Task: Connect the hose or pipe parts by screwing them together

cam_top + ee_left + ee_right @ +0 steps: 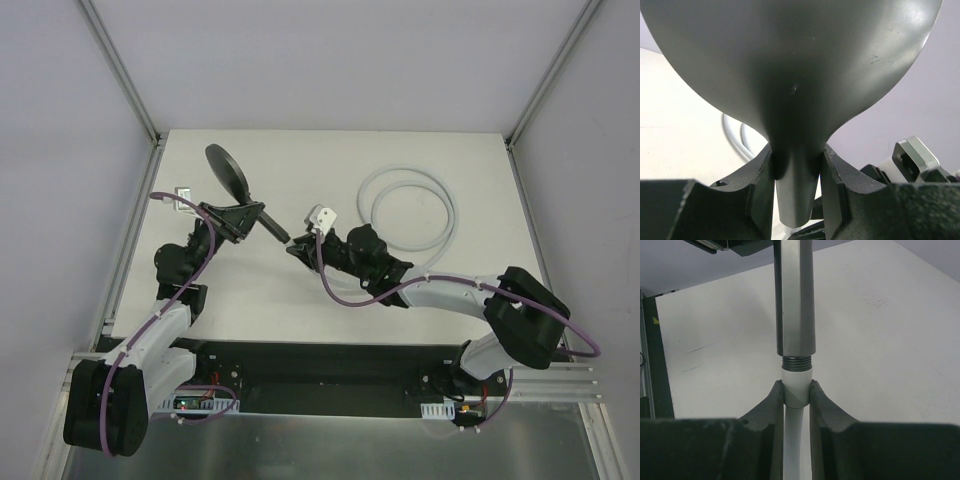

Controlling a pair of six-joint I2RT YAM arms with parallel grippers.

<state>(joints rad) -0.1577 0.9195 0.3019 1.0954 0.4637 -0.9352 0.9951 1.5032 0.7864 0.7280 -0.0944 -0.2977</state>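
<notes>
With right tool (796,391), clamped on the pale hose fitting (796,379), pressed end-on against the bare threads (796,362) of the shower head handle (795,300) just past the fingertips. With left tool (796,165), clamped round the shower head (790,65) neck, above the surface (880,340). Risks: cross-threading if off-axis, alignment hard to judge here; smooth handle slipping under torque; kinking the trailing hose (420,180).

shower head (790,60) rim and hose (794,440) length beyond wrist views' edges
</notes>
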